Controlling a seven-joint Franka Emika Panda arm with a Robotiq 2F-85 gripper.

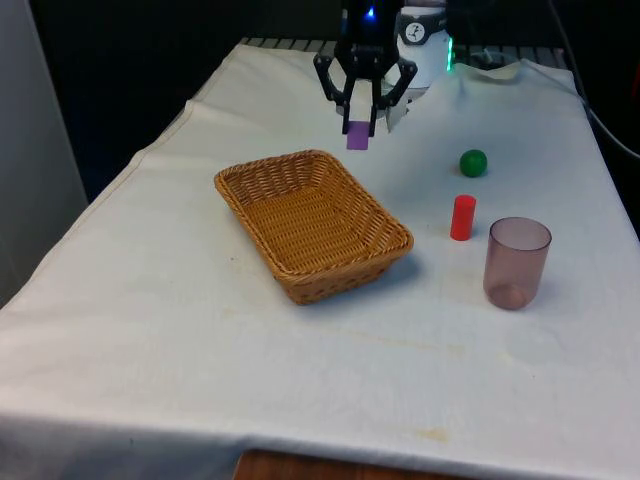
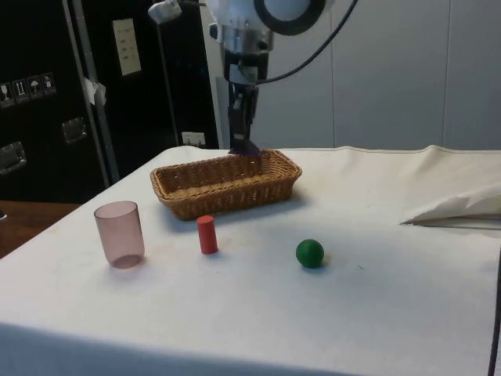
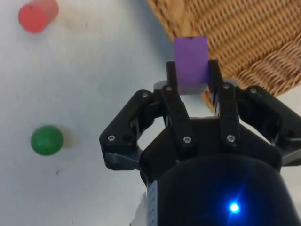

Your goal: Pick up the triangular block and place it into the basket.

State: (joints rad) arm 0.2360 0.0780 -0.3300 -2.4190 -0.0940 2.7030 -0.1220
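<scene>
A black claw (image 1: 361, 128) hangs in the air above a worktop (image 1: 250, 380) covered with a white cloth. Its two fingers (image 3: 217, 82) are clamped on a small purple block (image 1: 357, 136), which pokes out below the fingertips and touches nothing else. In the wrist view the block (image 3: 191, 65) sits squarely between the fingers, showing a flat purple face.

The block is held just beyond the far edge of a wicker basket (image 1: 313, 222) — in the side view the claw (image 2: 244, 146) and the block's dark tip (image 2: 249, 149) hang right at the basket's (image 2: 227, 184) far rim, above the weave, not inside it. The basket is rectangular, tan and open-topped, and stands near the middle of the worktop.

On the front view's right of the basket, well apart from it, stand three other things: a green ball (image 1: 473, 162) farthest back, a short red cylinder (image 1: 462, 217) upright nearer the camera, and a translucent pinkish cup (image 1: 517, 262) upright, nearest of all.
</scene>
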